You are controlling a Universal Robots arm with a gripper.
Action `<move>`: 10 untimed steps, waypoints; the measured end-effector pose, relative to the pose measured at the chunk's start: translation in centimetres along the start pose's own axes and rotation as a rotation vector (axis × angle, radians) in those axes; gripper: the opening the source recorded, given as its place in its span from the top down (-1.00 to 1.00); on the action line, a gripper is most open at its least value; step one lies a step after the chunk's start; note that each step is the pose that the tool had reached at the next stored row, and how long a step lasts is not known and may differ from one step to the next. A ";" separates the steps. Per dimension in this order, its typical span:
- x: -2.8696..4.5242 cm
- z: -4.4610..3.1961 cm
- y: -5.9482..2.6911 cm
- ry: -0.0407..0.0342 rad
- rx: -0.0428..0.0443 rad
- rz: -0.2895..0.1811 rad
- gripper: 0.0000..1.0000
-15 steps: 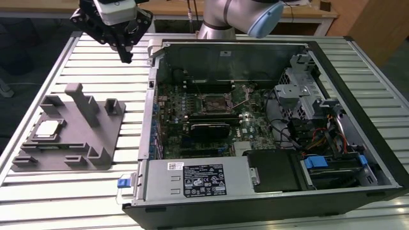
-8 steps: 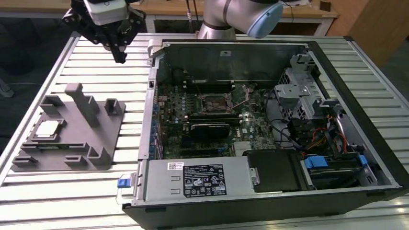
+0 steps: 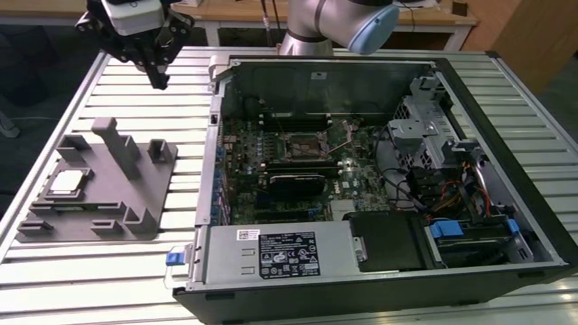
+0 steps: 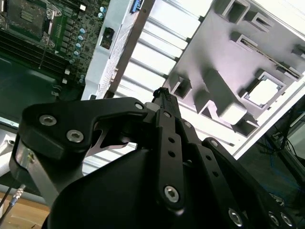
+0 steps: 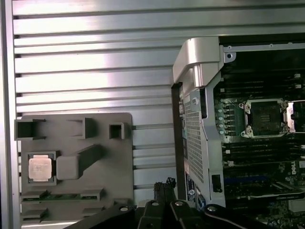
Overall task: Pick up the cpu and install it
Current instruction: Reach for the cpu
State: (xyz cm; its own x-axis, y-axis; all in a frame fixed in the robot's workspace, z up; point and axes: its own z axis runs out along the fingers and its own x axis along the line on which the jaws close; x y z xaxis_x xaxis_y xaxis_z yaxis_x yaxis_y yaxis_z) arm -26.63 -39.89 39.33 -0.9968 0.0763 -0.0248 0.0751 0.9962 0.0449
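Cpu (image 3: pixel 69 183) in grey fixture (image 3: pixel 108 193), markings illegible

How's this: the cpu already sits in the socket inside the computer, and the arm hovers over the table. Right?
No. The exterior view shows the cpu lying in the grey holder on the table, not in the socket. The arm does hover over the table.

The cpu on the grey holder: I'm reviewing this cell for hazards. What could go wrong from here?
1. The cpu sits in a recess of the grey holder, beside raised blocks; the gripper, hovering off to the side, might strike one coming down.
2. The case wall stands between holder and socket; a low carry could clip it and drop the chip.
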 end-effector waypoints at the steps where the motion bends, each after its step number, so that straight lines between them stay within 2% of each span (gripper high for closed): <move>1: 0.18 -0.01 -0.01 0.0000 0.0000 0.000 0.79; 10: 1.75 -0.05 -0.13 -0.0002 0.0000 0.000 0.79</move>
State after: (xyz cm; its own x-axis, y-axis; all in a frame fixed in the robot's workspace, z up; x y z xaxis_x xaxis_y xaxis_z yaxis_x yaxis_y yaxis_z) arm -28.38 -39.89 39.33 -0.9968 0.0762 -0.0250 0.0750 0.9962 0.0449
